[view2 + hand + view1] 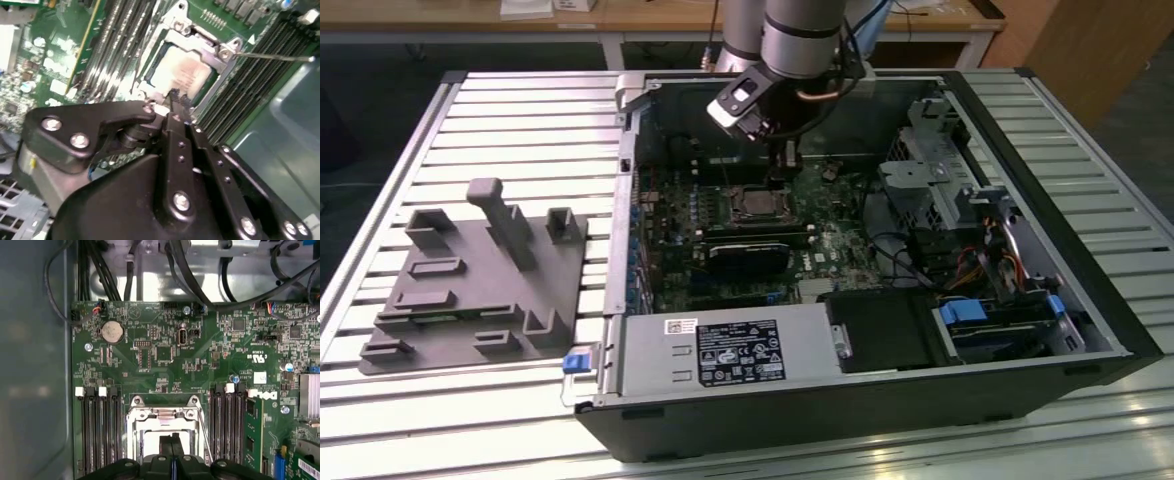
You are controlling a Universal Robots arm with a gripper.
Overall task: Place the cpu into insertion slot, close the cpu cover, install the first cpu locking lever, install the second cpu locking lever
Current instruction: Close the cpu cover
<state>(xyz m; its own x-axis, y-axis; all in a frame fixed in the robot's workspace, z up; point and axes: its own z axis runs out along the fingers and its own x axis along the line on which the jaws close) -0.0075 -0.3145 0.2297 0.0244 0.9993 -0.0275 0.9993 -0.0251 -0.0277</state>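
With the cpu [182, 75] seated under the cpu cover [197, 42] at upper centre, lever locking is judged in hand; the pincer [175, 100] is pressed together, the locking lever [272, 57] apparently unlatched.

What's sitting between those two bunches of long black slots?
The silvery cpu cover with the cpu inside its frame, in the first wrist view.

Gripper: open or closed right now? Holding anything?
Gripper: closed, fingertips together just above the cpu cover; nothing visible between them.
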